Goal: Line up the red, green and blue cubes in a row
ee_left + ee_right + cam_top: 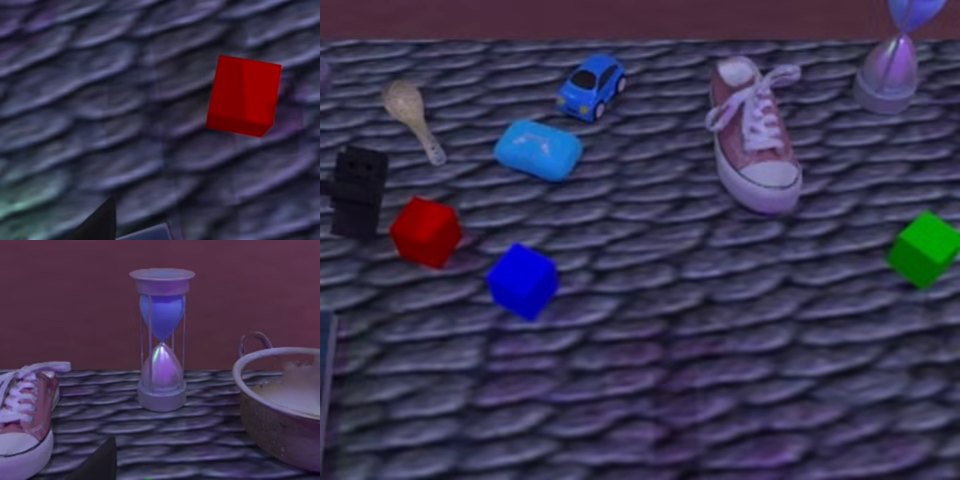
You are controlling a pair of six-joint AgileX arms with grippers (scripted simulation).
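The red cube sits on the table at the left, with the blue cube close by to its right and slightly nearer the front. The green cube rests alone at the far right edge. My left gripper hovers at the left edge just beside the red cube, open and holding nothing. In the left wrist view the red cube lies ahead of one dark fingertip. My right gripper is outside the top view, open and empty, with one fingertip showing.
Along the back are a pale spoon, a teal soap-like block, a light-blue toy car, a pink sneaker and an hourglass. A metal pan stands right of the hourglass.
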